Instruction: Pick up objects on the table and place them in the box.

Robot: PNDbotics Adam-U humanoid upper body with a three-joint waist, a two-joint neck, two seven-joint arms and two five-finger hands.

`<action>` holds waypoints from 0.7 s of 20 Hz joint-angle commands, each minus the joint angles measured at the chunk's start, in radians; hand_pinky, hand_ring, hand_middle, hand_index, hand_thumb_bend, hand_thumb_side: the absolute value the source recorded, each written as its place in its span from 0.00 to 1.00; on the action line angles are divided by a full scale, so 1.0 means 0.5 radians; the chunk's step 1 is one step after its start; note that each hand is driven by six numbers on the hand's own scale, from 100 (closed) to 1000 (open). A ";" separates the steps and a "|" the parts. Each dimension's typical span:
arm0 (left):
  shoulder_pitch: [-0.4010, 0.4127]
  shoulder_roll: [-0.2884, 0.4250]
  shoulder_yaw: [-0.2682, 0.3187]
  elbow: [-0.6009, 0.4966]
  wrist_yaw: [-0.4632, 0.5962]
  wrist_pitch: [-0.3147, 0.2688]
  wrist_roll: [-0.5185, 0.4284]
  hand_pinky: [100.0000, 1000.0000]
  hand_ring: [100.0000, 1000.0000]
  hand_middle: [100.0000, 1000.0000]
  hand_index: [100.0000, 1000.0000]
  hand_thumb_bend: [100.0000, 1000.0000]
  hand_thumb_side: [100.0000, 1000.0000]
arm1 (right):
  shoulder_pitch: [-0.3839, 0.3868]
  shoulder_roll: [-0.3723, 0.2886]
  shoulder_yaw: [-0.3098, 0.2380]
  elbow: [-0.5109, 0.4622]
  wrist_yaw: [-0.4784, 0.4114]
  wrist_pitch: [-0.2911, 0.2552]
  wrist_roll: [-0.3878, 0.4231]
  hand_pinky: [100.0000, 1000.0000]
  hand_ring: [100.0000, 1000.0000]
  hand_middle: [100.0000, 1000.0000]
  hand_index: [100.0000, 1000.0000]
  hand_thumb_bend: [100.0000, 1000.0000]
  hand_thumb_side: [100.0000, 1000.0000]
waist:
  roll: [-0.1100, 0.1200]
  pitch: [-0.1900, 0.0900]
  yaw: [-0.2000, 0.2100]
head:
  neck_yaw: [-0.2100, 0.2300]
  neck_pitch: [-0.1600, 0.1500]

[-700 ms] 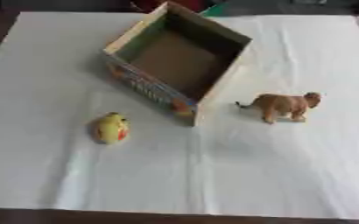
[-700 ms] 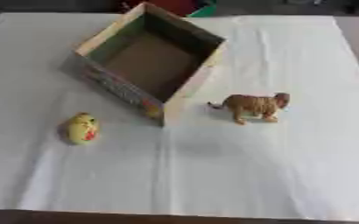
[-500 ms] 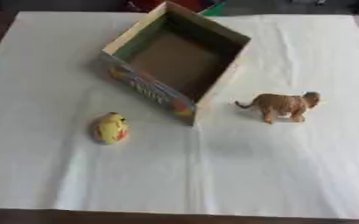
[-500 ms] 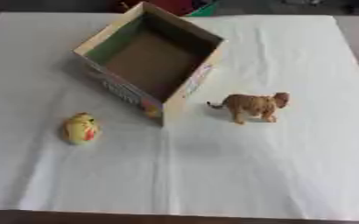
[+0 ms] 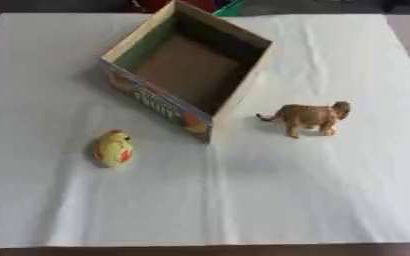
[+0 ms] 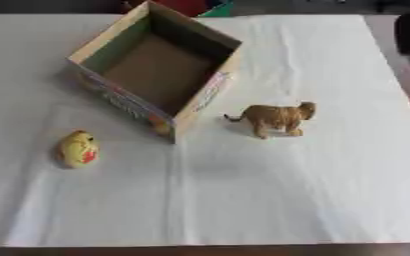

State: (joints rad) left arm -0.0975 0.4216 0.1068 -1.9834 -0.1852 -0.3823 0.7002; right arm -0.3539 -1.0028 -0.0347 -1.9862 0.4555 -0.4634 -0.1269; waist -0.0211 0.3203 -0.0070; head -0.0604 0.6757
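Of the hands, only part of the right one shows, at the right view's upper right edge, so whether their fingers are spread or curled cannot be told, and places cannot be anchored to a hand; they are given by the side each arm would enter from.

Toward the right arm's side stands the lion [image 5: 307,117], upright on its legs just beside the box's [image 5: 243,90] right wall, apart from it. A hand closing on it from above could tip it over or push it against that wall, since it stands on narrow feet. A wide approach may also nudge the box, which sits askew with one corner pointing toward the robot.

Toward the left arm's side lies the egg [image 5: 114,149], yellow with a red mark, near the box's printed front wall. Its rounded form looks likely to roll or slip from closing fingers, and a glancing touch could send it across the worktop [image 5: 243,200].

The box is open at the top with nothing inside. Its walls stand high, so a carried toy would need lifting above the rim; catching the rim could shift or tip the box.

The white cover on the worktop shows creases that fingers might snag. Red and green things show beyond the box's far corner, clear of any likely path.
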 commanded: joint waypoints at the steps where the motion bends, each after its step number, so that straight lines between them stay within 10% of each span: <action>1: -0.017 0.035 -0.007 -0.033 -0.001 -0.001 -0.003 0.56 0.64 0.68 0.83 0.00 0.87 | -0.089 -0.163 0.072 -0.028 0.068 -0.035 0.073 0.78 1.00 0.83 0.80 0.00 1.00 | -0.005 -0.044 0.001 | -0.019 -0.004; 14: -0.034 0.049 -0.030 -0.033 0.040 0.003 -0.046 0.56 0.64 0.68 0.83 0.00 0.86 | -0.328 -0.333 0.428 0.041 0.116 0.013 0.455 0.79 1.00 0.83 0.81 0.00 1.00 | -0.025 -0.073 0.032 | -0.034 -0.008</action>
State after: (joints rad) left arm -0.1059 0.4218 0.0911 -1.9834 -0.1704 -0.3804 0.6819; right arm -0.5038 -1.1295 0.1798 -1.9729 0.5132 -0.4567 0.0830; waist -0.0336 0.3033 0.0084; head -0.0737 0.6762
